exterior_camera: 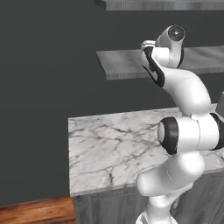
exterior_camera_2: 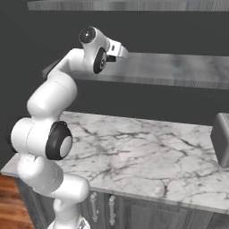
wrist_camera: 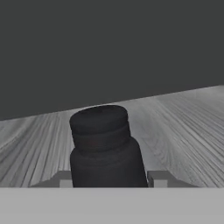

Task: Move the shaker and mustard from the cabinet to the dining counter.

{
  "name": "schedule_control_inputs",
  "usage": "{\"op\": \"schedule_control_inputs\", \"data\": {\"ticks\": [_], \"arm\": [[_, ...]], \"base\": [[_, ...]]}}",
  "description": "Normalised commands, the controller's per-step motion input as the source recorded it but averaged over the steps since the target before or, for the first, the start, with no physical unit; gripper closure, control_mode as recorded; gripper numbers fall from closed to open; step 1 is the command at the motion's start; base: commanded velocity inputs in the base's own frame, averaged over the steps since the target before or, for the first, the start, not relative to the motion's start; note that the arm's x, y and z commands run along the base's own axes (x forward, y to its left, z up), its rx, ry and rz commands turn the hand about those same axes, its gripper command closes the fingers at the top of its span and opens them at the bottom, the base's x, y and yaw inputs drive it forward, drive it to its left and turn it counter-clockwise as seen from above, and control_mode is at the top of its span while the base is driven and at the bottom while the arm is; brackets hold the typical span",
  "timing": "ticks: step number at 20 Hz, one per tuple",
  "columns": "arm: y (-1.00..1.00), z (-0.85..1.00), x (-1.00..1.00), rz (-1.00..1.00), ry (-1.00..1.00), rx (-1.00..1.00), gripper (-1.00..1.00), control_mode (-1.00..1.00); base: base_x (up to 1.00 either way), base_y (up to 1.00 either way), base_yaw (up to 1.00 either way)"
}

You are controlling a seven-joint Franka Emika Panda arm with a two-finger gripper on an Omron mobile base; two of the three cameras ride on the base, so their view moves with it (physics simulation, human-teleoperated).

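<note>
The pincer (wrist_camera: pixel 109 180) is closed on the shaker (wrist_camera: pixel 105 148); in the hand view the two grey finger tips (wrist_camera: pixel 158 178) sit against the lower body of the shaker, one on each side, with no gap visible between tip and shaker wall; the jaws stand narrow, at the width of the shaker body. The shaker is black, with a ribbed narrower cap above a wider body; it stands upright directly between the finger tips, and its base is hidden below the frame edge, so contact with the shelf cannot be confirmed. The shelf (wrist_camera: pixel 183 131) of the cabinet (exterior_camera: pixel 43 87) is grey and streaked; it extends ahead of the pincer and to both sides of it; the dark back wall of the cabinet rises beyond the shaker, well ahead of the pincer.

In the left base view the arm (exterior_camera: pixel 186 131) reaches up and forward, and the hand lies level with the lower grey shelf (exterior_camera: pixel 122 63); a second shelf (exterior_camera: pixel 144 4) runs above the pincer. In the right base view the hand (exterior_camera_2: pixel 112 51) points along the same lower shelf (exterior_camera_2: pixel 179 69), toward the wall.

Below the pincer lies a white marble desk (exterior_camera: pixel 109 144) with grey veins, over grey doors with handles (exterior_camera_2: pixel 94 205); a grey rounded object (exterior_camera_2: pixel 221 138) sits on the desk, low and well off to the right of the pincer.
</note>
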Motion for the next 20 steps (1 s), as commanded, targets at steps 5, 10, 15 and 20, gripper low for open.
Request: {"op": "schedule_control_inputs", "data": {"ticks": [5, 10, 15, 20], "arm": [[0.00, 0.00, -0.88, 0.00, -0.04, 0.00, 1.00, -1.00], [0.00, 0.01, -1.00, 0.04, 0.00, 0.00, 1.00, -1.00], [0.00, 0.00, -1.00, 0.07, 0.00, 0.00, 1.00, -1.00], [0.00, 0.00, -1.00, 0.09, 0.00, 0.00, 1.00, -1.00]], "base": [[0.00, 0.00, 0.00], [0.00, 0.00, 0.00], [0.00, 0.00, 0.00], [0.00, 0.00, 0.00]]}}
